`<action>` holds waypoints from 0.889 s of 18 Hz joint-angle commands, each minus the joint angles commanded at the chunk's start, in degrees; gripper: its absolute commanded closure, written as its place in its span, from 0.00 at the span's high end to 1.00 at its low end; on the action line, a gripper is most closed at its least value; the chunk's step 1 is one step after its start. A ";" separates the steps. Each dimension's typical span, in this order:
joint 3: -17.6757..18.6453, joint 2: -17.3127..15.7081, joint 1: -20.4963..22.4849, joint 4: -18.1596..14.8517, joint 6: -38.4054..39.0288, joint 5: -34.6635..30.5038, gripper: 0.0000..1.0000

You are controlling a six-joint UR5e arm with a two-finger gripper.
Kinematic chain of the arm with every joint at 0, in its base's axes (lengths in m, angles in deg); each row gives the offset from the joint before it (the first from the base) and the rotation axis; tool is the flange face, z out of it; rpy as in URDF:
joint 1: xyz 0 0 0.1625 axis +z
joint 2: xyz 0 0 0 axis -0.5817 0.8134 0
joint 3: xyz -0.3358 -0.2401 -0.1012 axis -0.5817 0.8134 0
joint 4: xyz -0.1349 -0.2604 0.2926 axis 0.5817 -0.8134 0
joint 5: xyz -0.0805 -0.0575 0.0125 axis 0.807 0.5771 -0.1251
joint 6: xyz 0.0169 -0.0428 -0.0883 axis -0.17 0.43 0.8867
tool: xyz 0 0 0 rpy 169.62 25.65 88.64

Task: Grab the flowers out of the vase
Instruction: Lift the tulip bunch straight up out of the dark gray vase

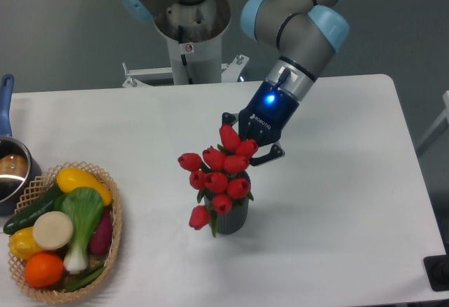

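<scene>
End effector (247,144) among flowers (219,177)

A woven basket (112,244) is seen on the white table (337,181), well to the left of the pincer and nearer the camera. In it are held a yellow squash (83,182), a dark green cucumber (31,210), a leafy green vegetable (83,212), a cream round piece (52,230), an orange (43,270) and a purple-red vegetable (102,234). A blue-handled metal pot (10,170) is cut off by the left edge, farther left of the pincer than the basket.
</scene>
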 joint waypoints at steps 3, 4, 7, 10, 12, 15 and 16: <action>-1.58 -2.20 0.17 0.00 5.44 1.75 0.00; -2.11 -2.81 0.09 0.00 7.55 2.28 0.00; -2.55 -4.66 -0.09 0.00 10.99 2.55 0.00; -4.83 -5.54 0.35 0.00 15.99 2.64 0.00; -6.50 -5.54 0.53 0.00 17.59 2.64 0.00; -9.05 -5.37 1.49 -0.09 20.39 2.81 0.00; -9.93 -5.37 1.49 -0.09 22.06 2.90 0.00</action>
